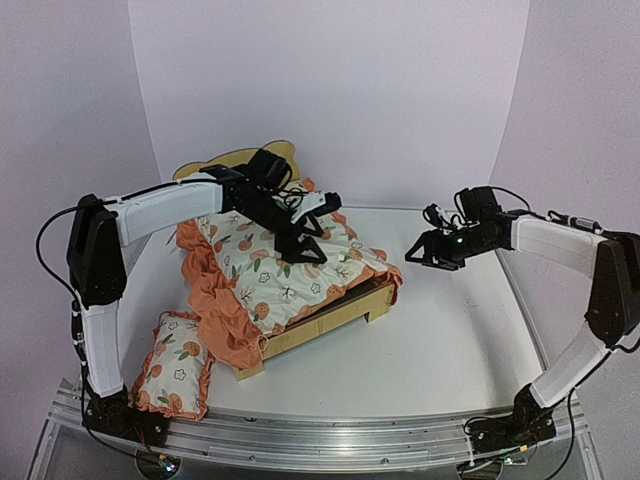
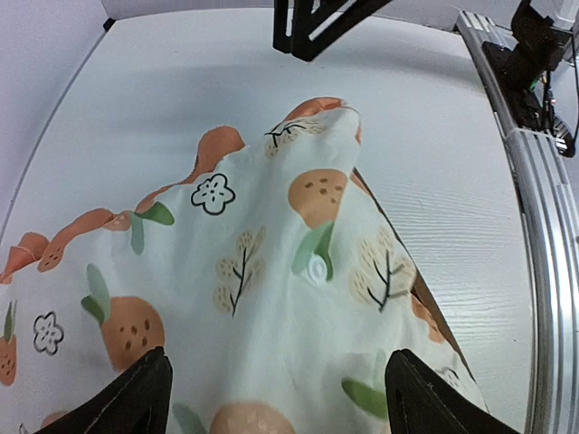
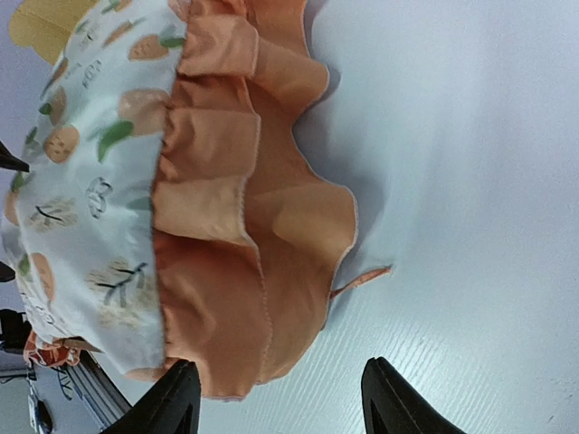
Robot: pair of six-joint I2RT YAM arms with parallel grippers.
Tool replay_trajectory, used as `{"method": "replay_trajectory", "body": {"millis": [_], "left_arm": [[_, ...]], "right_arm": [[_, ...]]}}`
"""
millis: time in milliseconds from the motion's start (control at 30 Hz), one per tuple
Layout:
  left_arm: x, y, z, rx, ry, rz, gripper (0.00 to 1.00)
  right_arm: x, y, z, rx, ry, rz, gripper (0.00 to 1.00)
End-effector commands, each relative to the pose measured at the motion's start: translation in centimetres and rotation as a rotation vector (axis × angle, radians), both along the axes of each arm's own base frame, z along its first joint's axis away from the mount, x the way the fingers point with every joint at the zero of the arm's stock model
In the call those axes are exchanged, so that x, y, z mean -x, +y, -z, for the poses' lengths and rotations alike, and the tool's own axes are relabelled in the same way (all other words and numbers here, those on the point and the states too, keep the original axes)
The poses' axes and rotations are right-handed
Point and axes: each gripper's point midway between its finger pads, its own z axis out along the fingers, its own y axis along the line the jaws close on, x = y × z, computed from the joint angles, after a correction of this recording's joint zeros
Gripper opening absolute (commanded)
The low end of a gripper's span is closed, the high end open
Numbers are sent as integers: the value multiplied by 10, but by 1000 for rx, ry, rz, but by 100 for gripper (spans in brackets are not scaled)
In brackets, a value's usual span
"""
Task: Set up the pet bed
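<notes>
The plywood pet bed (image 1: pixel 345 311) stands left of centre, its bear-ear headboard (image 1: pixel 232 157) at the back. The fruit-print mattress cushion (image 1: pixel 285 270) with orange ruffle lies over it, the ruffle spilling off the left side. My left gripper (image 1: pixel 297 243) is open right over the cushion's middle; in the left wrist view the fingers (image 2: pixel 136 398) straddle the print fabric (image 2: pixel 271 271). My right gripper (image 1: pixel 425 252) is open and empty, just right of the bed's near right corner, facing the orange ruffle (image 3: pixel 262 244).
The small matching fruit-print pillow (image 1: pixel 172 364) lies on the table at the front left, beside the left arm's base. A metal rail (image 1: pixel 320 435) runs along the near edge. White walls enclose the back and sides.
</notes>
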Motion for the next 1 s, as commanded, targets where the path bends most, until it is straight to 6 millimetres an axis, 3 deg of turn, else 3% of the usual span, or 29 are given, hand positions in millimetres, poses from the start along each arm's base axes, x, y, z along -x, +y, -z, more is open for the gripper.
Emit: {"method": "replay_trajectory", "body": {"millis": [0, 100, 200, 333, 467, 567, 800, 967], "left_arm": [[28, 51, -46, 0, -41, 55, 83], [45, 89, -23, -120, -97, 66, 83], [74, 125, -1, -200, -151, 102, 83], [108, 153, 21, -233, -177, 150, 83], [122, 162, 44, -239, -164, 141, 83], [132, 164, 54, -226, -132, 136, 81], [130, 171, 81, -237, -209, 109, 74], [121, 170, 81, -238, -241, 86, 56]], "right_arm": [[-3, 10, -66, -4, -167, 22, 62], [15, 43, -79, 22, -229, -51, 62], [35, 76, -86, 27, -262, -112, 62], [57, 119, -84, 1, -263, -163, 62], [88, 168, -73, 23, -266, -265, 62], [102, 192, -64, 33, -252, -305, 62], [123, 228, -47, 42, -226, -371, 60], [142, 245, -38, 59, -234, -450, 59]]}}
